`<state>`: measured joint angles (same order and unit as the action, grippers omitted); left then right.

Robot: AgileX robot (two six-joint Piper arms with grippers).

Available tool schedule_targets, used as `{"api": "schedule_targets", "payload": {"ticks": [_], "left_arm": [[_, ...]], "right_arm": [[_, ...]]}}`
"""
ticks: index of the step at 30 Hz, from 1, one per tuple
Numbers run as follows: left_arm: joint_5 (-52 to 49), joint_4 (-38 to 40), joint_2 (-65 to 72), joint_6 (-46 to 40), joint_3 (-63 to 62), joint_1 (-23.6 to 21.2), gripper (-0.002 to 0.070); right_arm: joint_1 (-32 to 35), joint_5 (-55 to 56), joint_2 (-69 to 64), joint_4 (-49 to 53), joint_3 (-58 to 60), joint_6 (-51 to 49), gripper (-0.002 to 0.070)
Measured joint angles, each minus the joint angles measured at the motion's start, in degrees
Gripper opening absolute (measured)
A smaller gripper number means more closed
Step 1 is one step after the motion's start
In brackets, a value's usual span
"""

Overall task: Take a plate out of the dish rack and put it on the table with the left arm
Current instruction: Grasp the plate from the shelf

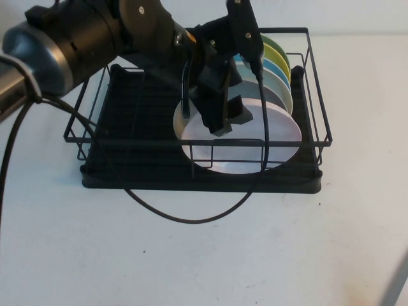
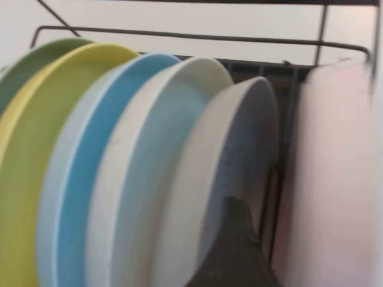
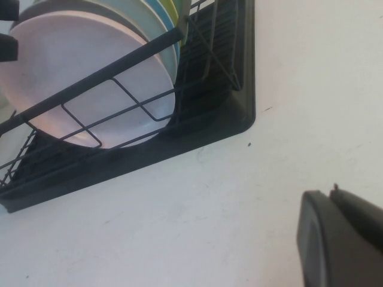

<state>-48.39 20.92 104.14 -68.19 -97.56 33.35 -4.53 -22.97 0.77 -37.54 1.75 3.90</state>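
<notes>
The pale pink plate (image 1: 245,137) stands upright as the front plate in the black dish rack (image 1: 127,121). My left gripper (image 1: 228,120) is over the plate's top rim, open, with its jaws on either side of the rim. In the left wrist view one finger (image 2: 234,239) sits in the gap between the pink plate (image 2: 335,179) and the grey-blue plate (image 2: 239,137), a little apart from the pink one. My right gripper (image 3: 341,239) is shut and empty, low over the white table (image 1: 191,255) to the right of the rack (image 3: 227,89). The pink plate also shows there (image 3: 66,66).
Behind the pink plate stand several more plates (image 1: 277,73): grey-blue, light blue, yellow and green. The left arm's black cable (image 1: 191,220) loops over the rack's front edge onto the table. The rack's left half holds no plates.
</notes>
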Motion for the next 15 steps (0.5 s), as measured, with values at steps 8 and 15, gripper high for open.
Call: {"api": "schedule_targets", "payload": {"ticks": [8, 15], "left_arm": [[3.1, -0.2, 0.6, -0.3, -0.1, 0.0, 0.0480], [3.3, -0.2, 1.4, -0.3, -0.1, 0.0, 0.0480]], "right_arm": [[0.0, 0.0, 0.0, 0.0, 0.0, 0.0, -0.0020], [0.0, 0.0, 0.0, 0.0, 0.0, 0.0, -0.0020]]}}
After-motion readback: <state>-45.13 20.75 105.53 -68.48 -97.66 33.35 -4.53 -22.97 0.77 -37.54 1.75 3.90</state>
